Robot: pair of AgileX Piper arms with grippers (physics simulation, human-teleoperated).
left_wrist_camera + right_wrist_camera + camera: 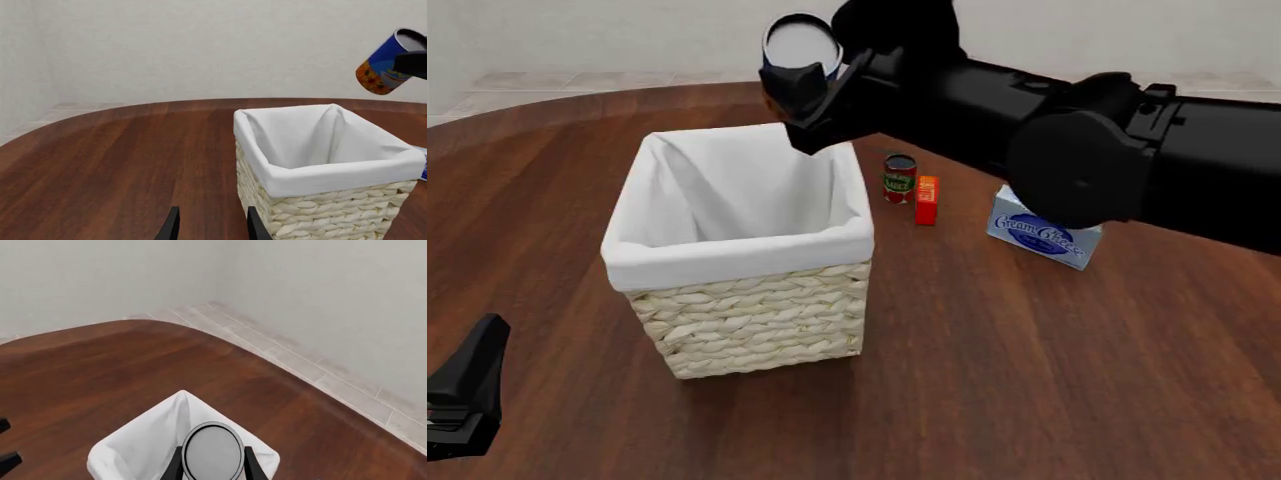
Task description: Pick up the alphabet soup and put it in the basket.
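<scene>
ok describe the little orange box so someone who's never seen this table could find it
Start at the big wicker basket in the middle of the table. Just beyond its far right corner stand two small things side by side: a red-and-green can and, to its right, the orange box. It is the only upright, flat-sided orange one; the nearby cream cheese carton is blue-white.

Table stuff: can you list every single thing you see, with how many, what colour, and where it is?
Round dark brown wooden table: one, under everything.
Square cream wicker basket with white cloth lining: one, standing left of the table's middle.
Blue-and-orange labelled silver-topped alphabet soup can: one, held tilted in the air above the basket's far corner.
Small red-and-green labelled dark-topped can: one, just right of the basket.
Small orange-red box: one, upright beside that can.
Blue-and-white cream cheese box: one, further right.
Black right gripper: jaws clamping the soup can.
Black left gripper: low, near the basket, jaws apart, holding nothing.
</scene>
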